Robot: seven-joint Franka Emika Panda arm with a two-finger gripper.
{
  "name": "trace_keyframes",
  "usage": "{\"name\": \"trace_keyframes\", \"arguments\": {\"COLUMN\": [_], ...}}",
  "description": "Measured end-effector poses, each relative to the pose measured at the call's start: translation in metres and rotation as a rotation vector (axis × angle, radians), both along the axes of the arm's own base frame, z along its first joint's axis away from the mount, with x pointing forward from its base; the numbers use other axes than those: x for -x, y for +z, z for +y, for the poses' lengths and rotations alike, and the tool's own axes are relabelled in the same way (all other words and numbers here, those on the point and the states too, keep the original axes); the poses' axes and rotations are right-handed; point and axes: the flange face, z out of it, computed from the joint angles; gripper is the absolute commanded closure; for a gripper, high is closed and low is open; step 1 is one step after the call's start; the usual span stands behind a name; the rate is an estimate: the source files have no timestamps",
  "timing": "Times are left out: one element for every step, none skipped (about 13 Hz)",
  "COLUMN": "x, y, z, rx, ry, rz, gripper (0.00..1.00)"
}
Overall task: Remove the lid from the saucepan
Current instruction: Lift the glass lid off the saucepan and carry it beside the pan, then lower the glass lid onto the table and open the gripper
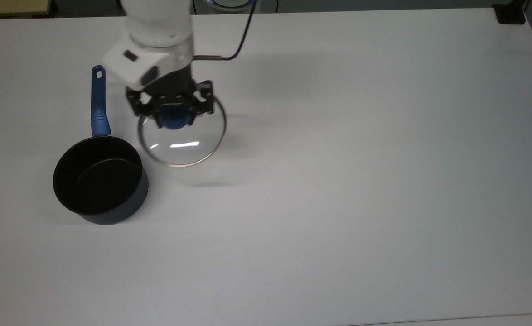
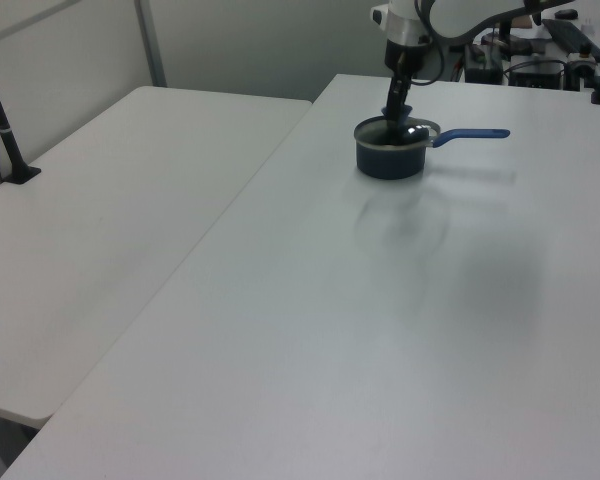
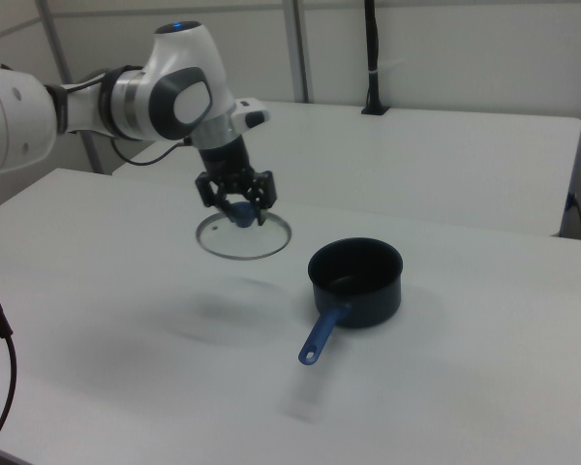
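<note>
The saucepan (image 1: 99, 184) is sitting uncovered at the top view's left on the white table (image 1: 361, 181), its blue handle (image 1: 97, 107) pointing toward the top view's far edge. Just to its right in the top view, the lid (image 1: 182, 136) is being held in the air by its blue knob (image 1: 174, 117), which is being pinched between the fingers of the gripper (image 1: 173, 108), judged so the glass can be carried aside. Nothing is standing in the way nearby.
</note>
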Motion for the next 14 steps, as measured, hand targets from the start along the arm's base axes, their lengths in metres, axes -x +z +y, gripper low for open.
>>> {"name": "trace_keyframes", "arguments": {"x": [0.005,0.009,0.014,0.019,0.022,0.025,0.027,0.028,0.028,0.029,0.030,0.030,0.030,0.031], "y": [-0.008,-0.021,-0.036,-0.051,-0.065,-0.080,-0.095,-0.111,-0.125,-0.140,-0.153,-0.158,-0.158,-0.160], "z": [0.015,0.031,0.044,0.055,0.066,0.075,0.084,0.091,0.095,0.095,0.094,0.093,0.092,0.091], "rx": [0.000,0.000,0.001,0.002,0.006,0.019,0.030,0.043,0.058,0.074,0.085,0.089,0.089,0.090], "ry": [0.022,0.046,0.066,0.084,0.100,0.113,0.119,0.120,0.122,0.127,0.130,0.130,0.129,0.128], "rz": [0.036,0.066,0.097,0.127,0.154,0.181,0.206,0.229,0.251,0.274,0.294,0.303,0.304,0.308], "gripper": [0.55,0.55,0.55,0.55,0.55,0.55,0.55,0.55,0.54,0.54,0.47,0.36,0.10,0.00]}}
